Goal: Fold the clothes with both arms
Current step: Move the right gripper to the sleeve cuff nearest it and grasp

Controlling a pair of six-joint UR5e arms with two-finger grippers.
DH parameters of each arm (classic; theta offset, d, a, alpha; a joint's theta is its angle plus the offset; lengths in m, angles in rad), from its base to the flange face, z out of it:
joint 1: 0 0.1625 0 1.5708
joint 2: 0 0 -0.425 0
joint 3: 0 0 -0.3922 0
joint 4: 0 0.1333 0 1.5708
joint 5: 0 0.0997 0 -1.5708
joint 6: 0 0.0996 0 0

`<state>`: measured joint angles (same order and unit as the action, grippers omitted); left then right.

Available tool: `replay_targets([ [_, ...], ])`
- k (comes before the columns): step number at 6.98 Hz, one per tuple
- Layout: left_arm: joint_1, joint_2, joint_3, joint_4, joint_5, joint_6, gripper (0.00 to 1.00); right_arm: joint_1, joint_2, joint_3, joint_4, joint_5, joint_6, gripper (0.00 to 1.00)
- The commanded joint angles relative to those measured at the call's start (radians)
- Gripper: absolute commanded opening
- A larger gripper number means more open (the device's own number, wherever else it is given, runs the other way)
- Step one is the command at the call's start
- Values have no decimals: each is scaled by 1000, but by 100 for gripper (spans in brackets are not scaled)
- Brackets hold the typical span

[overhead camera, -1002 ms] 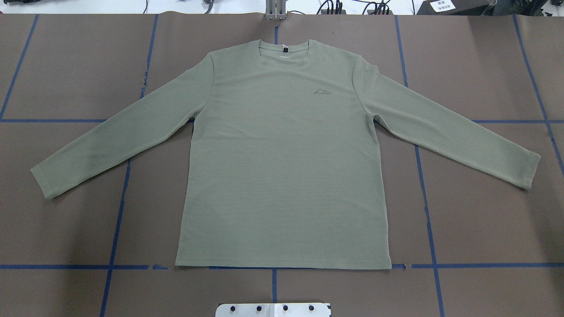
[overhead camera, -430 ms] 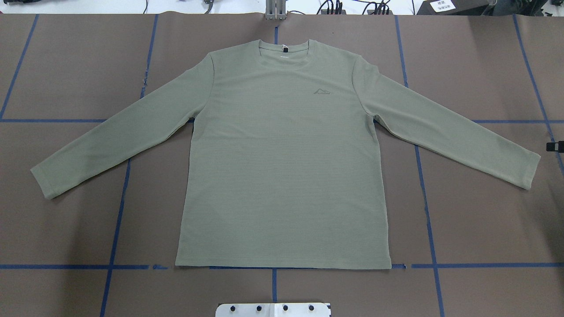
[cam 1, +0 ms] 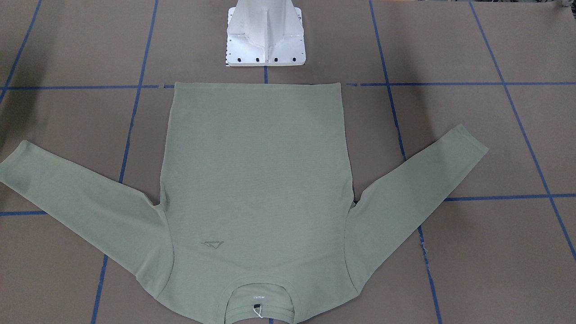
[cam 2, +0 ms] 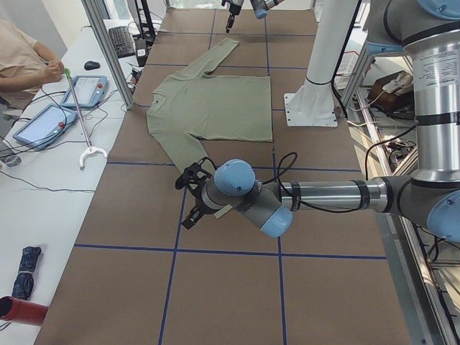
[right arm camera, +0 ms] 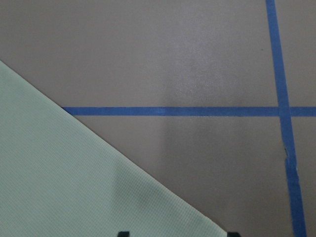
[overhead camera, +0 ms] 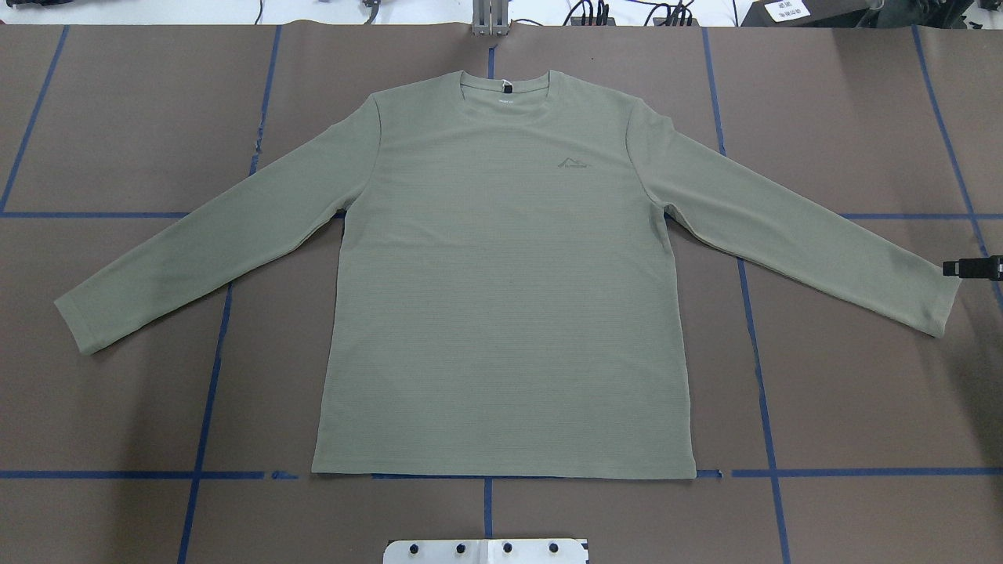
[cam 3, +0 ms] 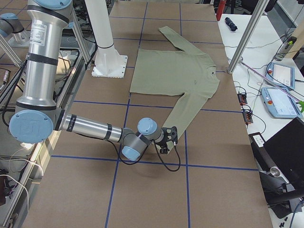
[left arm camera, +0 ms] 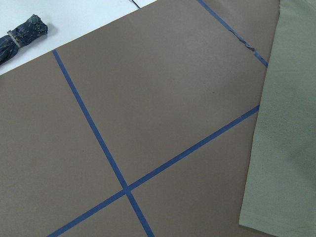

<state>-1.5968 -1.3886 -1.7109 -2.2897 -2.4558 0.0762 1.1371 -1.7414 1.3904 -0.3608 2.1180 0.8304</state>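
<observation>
The sage-green long-sleeved shirt (overhead camera: 501,298) lies flat and face up on the brown table, sleeves spread, neck away from the robot base. It also shows in the front view (cam 1: 256,180). My right gripper (overhead camera: 972,267) enters at the overhead view's right edge, just beside the right sleeve cuff (overhead camera: 936,301). In the right wrist view its two tips sit wide apart, open, at the bottom edge (right arm camera: 178,234), with the sleeve (right arm camera: 74,187) between them. My left gripper (cam 2: 190,195) shows only in the exterior left view, high up near the left sleeve cuff (overhead camera: 78,321). It is open.
The white pedestal base (cam 1: 265,36) stands at the table's robot side, close to the shirt's hem. Blue tape lines (overhead camera: 752,352) grid the brown surface. A side table with tablets (cam 2: 90,90) and a seated operator (cam 2: 21,57) runs along the far edge.
My right gripper has come in from the overhead view's right edge and moved left to the right sleeve cuff. The shirt has not moved.
</observation>
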Motion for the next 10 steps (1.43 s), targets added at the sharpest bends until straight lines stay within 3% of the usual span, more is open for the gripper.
replay_targets([
  [1, 0, 0, -1, -5, 0, -1, 100, -8, 25, -49, 0, -10, -4, 70],
  [3, 0, 0, -1, -5, 0, -1, 100, -23, 65, -99, 0, -27, -5, 70],
  [10, 0, 0, 0, -5, 0, 1, 100, -46, 40, -111, 51, -30, -7, 68],
])
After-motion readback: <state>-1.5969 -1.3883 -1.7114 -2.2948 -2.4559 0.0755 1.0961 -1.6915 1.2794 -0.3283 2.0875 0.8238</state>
